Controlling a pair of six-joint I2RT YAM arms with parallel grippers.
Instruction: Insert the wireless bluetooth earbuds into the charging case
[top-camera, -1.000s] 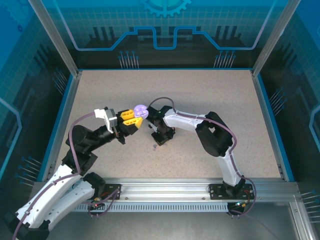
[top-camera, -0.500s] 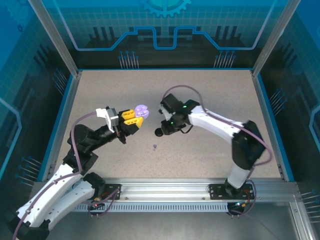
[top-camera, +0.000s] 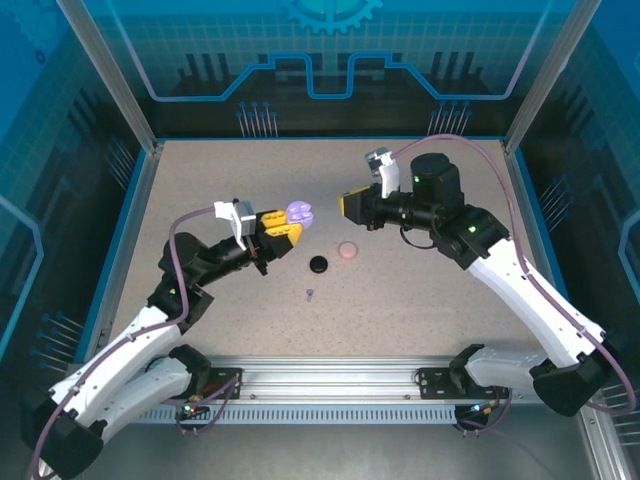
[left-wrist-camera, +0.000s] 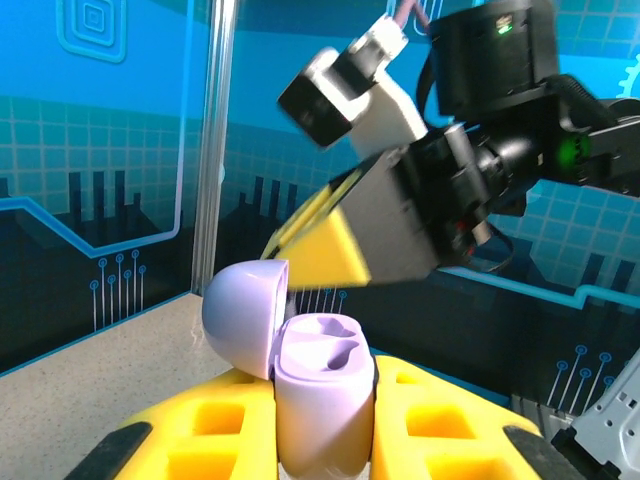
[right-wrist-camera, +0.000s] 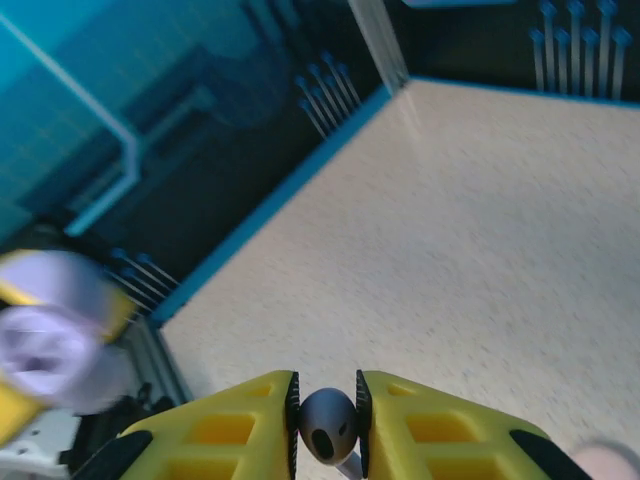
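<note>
The left gripper (top-camera: 285, 226), left of centre in the top view, is clamped on the open lavender case (left-wrist-camera: 320, 390) (lid tipped back). The right gripper (right-wrist-camera: 327, 398) pinches a greyish earbud (right-wrist-camera: 326, 425), whose lower part is cut off at the frame's bottom edge. Another earbud (top-camera: 310, 294) lies below the black case (top-camera: 319, 264), too small to make out.

Smooth satin plastic, lavender charging case (left-wrist-camera: 318, 405); matt plastic, yellow left gripper fingers (left-wrist-camera: 230, 425); seemingly glossy plastic, blurred earbud (right-wrist-camera: 328, 423); speckled, finely grainy matt table (top-camera: 420, 300); brushed metal front rail (top-camera: 340, 372).
</note>
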